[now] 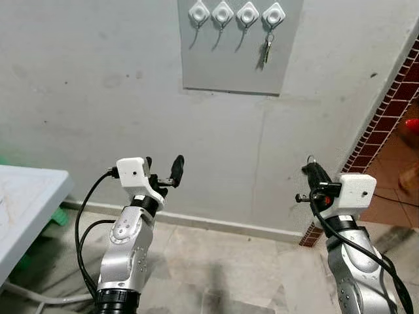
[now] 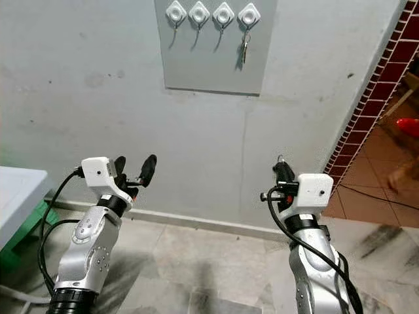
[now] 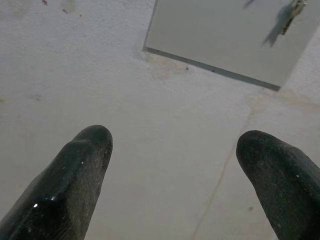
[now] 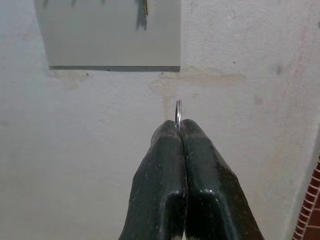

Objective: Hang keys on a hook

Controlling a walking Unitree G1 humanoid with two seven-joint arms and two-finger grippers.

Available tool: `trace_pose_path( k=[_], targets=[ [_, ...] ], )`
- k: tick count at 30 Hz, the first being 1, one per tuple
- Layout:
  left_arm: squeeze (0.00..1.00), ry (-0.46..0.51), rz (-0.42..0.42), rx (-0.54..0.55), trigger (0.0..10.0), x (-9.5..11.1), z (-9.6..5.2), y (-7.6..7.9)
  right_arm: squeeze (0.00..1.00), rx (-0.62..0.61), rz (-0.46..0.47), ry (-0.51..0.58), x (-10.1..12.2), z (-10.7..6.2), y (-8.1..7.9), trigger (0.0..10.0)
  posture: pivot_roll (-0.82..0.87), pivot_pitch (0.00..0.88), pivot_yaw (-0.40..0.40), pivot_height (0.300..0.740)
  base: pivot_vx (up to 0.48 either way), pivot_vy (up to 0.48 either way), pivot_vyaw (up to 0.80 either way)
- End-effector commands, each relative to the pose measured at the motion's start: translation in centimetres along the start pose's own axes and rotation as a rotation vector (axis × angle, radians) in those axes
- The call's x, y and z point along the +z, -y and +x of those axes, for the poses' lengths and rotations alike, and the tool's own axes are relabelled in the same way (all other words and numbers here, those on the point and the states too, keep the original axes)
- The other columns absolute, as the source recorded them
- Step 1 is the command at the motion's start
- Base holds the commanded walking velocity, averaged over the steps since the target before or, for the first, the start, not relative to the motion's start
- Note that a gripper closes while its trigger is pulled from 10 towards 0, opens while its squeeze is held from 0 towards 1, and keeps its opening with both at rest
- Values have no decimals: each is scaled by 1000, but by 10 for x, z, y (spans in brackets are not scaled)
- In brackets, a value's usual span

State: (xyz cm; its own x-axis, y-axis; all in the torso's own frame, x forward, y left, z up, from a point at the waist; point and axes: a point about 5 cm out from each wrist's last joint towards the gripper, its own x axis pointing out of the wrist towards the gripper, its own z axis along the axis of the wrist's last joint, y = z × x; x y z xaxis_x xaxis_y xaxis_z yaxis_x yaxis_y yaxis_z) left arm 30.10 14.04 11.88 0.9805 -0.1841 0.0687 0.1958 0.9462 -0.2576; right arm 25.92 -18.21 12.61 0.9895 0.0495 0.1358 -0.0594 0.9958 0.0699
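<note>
We see open air between us and the wall; three hooks [image 1: 222, 13] hang bare, the rightmost holds keys [image 1: 268, 47].

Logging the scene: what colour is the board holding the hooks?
Grey board, clearest in the left eye view.

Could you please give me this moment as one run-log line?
right gripper: shut on key ring, below hook board | left gripper: open | rightmost hook: keys hanging

Wall board [image 1: 232, 65] w/ hooks [image 1: 222, 13], keys [image 1: 267, 49]
</note>
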Motion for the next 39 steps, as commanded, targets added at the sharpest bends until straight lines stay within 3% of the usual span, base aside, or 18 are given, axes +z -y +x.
trace_pose_path(
  k=[1,39],
  targets=[
    [0,14,5,-6,10000,5,0,-1,0,9,-3,23,6,2,-1,10000,-95,64,21,740,375,0,0],
    [0,14,-6,6,10000,4,-2,1,0,25,-7,1,3,1,-1,10000,-89,72,7,740,330,0,0]
  ],
)
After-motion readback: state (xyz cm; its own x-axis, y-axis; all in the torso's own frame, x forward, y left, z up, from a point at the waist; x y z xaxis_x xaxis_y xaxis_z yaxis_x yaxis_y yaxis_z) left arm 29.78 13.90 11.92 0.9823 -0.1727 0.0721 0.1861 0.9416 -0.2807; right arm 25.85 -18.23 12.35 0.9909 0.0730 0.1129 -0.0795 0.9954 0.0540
